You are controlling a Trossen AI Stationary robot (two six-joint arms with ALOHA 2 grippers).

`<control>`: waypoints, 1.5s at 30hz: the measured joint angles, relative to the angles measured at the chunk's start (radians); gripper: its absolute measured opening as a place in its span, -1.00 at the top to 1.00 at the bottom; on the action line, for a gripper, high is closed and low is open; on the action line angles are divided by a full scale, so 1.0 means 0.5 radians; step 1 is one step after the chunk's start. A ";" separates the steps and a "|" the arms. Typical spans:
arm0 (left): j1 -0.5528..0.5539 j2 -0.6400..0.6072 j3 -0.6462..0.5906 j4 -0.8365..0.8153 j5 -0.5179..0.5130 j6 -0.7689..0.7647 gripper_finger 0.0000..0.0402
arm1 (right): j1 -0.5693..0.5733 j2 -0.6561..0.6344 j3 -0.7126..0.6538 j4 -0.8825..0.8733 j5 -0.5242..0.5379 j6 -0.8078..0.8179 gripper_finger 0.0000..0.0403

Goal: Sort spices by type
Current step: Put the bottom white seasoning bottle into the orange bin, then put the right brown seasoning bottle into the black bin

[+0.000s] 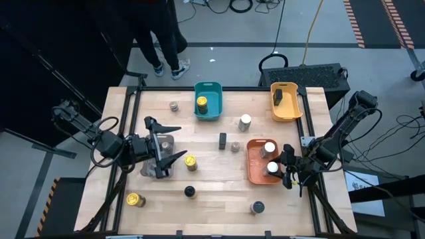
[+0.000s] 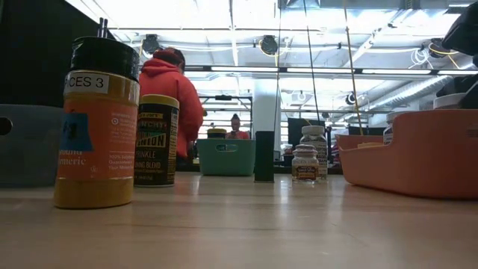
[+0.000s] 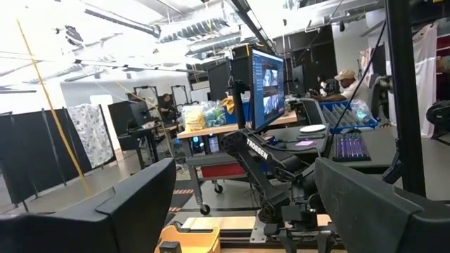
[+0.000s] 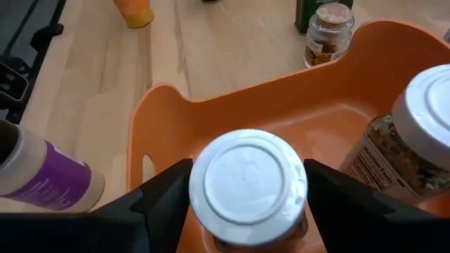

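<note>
My right gripper (image 1: 284, 167) is at the orange tray (image 1: 252, 174) near the table's right edge, shut on a white-topped jar (image 4: 247, 186). A second white-topped jar (image 1: 269, 147) stands in the same tray. My left gripper (image 1: 171, 143) hovers wide open over the grey tray (image 1: 147, 170) at the table's left and holds nothing. A yellow-topped jar (image 1: 201, 103) stands in the teal tray (image 1: 214, 88). Other jars stand loose on the table: yellow-topped ones (image 1: 190, 162) (image 1: 135, 199), a white-topped one (image 1: 245, 121), a slim black one (image 1: 222, 140). My right gripper has the white-topped jar between its two fingers (image 4: 165, 193), one on either side just under the lid's rim (image 4: 200, 169). The fingers come slanting down from the table's right. The jar is upright, its base inside the orange tray.
A yellow tray (image 1: 296, 109) at the far right holds a dark item (image 1: 277, 96). More jars stand at the far left (image 1: 174, 106), the middle (image 1: 236, 147) and the near side (image 1: 190, 191) (image 1: 257, 208). A person (image 1: 159, 33) stands beyond the far edge.
</note>
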 joint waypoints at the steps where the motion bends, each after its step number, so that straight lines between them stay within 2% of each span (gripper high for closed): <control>1: 0.000 0.000 0.000 0.000 -0.002 0.000 -0.72 | 0.000 0.000 0.009 -0.005 0.000 -0.004 -0.26; 6: 0.000 0.000 0.000 -0.001 -0.014 -0.001 -0.72 | 0.000 0.000 0.090 -0.050 0.004 -0.063 -0.26; 12: 0.000 0.000 0.000 -0.019 -0.014 -0.001 -0.72 | -0.003 0.000 0.262 -0.315 0.030 -0.061 -0.26; 18: 0.000 0.000 0.000 -0.126 -0.111 -0.015 -0.72 | -0.057 0.000 0.521 -0.550 0.180 -0.143 -0.26; 21: 0.000 0.000 0.000 -0.233 -0.296 -0.070 -0.72 | -0.136 0.000 0.655 -0.575 0.294 -0.255 -0.26; 23: 0.000 0.000 0.000 -0.341 -0.509 -0.128 -0.72 | -0.213 0.000 0.742 -0.571 0.292 -0.371 -0.26; 28: 0.000 0.000 0.000 -0.720 -1.133 -0.365 -0.72 | -0.443 0.020 0.927 -0.560 0.232 -0.617 -0.26; 31: 0.000 0.000 0.000 -1.004 -1.312 -0.565 -0.72 | -0.597 0.069 1.028 -0.558 0.128 -0.728 -0.26; 34: 0.000 0.000 0.000 -1.264 -1.234 -0.790 -0.72 | -0.760 0.147 1.118 -0.560 0.000 -0.816 -0.26; 39: 0.000 0.001 0.000 -1.619 -0.705 -1.193 -0.72 | -1.020 0.323 1.293 -0.663 -0.197 -0.870 -0.26; 45: 0.002 0.001 0.000 -2.102 -0.260 -1.786 -0.72 | -1.302 0.570 1.518 -0.916 -0.472 -0.902 -0.26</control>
